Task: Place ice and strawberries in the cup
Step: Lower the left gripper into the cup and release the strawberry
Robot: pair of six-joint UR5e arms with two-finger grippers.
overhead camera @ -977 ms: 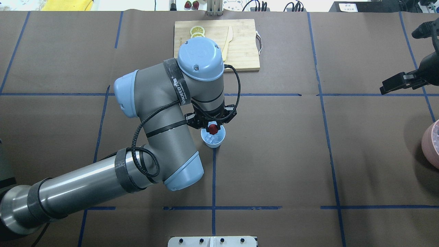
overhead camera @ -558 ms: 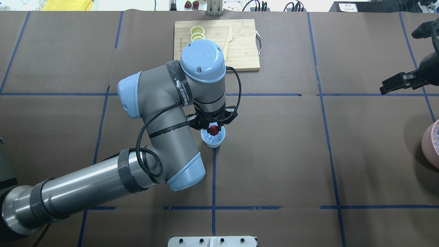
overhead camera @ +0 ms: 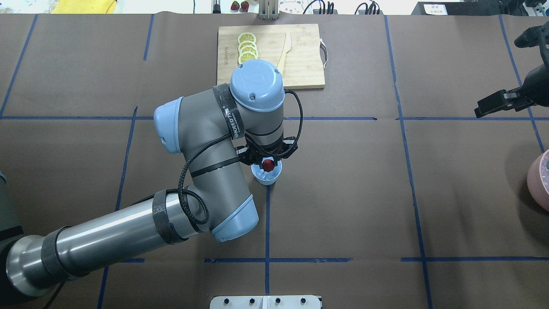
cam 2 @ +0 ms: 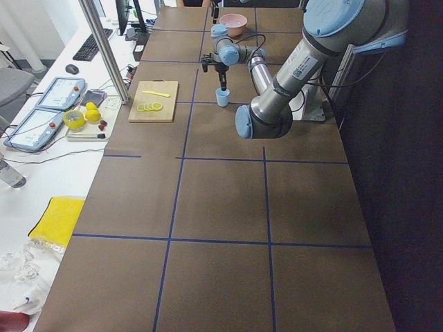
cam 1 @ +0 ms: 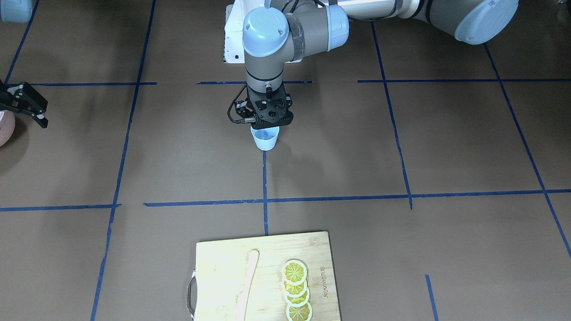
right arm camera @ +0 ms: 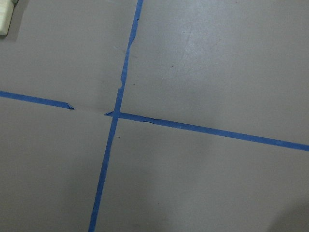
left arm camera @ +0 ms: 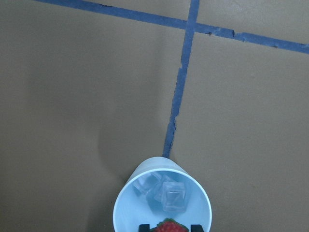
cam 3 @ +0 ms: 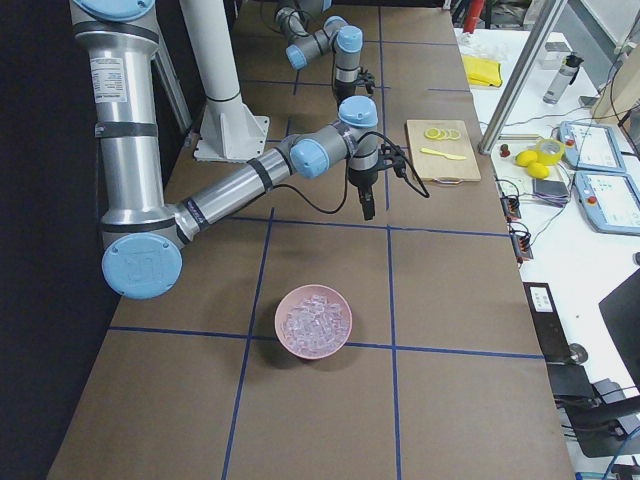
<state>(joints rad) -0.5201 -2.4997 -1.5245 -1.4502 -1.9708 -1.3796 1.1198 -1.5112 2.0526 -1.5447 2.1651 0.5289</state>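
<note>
Left tool (overhead camera: 269, 165), partly open, straight down.

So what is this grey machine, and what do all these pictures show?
It is a robot with two jointed arms at a taped brown table. Two pictures look down from behind and in front, two from the table's ends, two from wrist cameras. The left gripper holds a small red strawberry at the mouth of a pale blue cup that already has ice cubes in it. The right gripper hangs aside, empty. Also there: a cutting board with lemon slices and a wooden knife, and a pink bowl of more ice.
</note>
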